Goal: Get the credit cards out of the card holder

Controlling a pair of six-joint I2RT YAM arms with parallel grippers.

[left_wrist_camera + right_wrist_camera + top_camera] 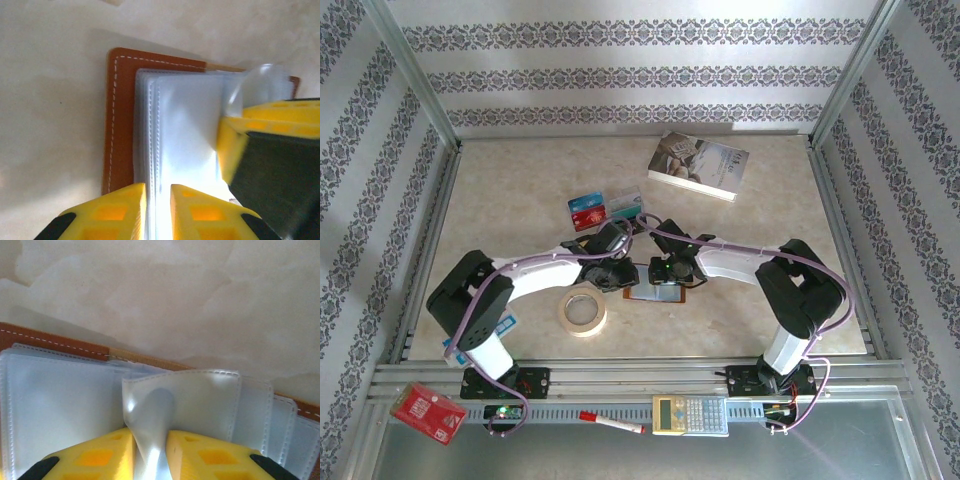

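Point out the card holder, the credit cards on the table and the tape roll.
card holder [120,125], left wrist view, brown leather cover.
credit cards [589,214], top external view, red card's face.
tape roll [565,312], top external view, left ring wall.

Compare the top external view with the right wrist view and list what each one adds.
Top external adds: the credit cards lying on the table beyond the arms, a book, a tape roll, a calculator and a marker. Right wrist adds: one clear sleeve pinched in the right gripper and raised off the stack. Both show the brown card holder on the table.
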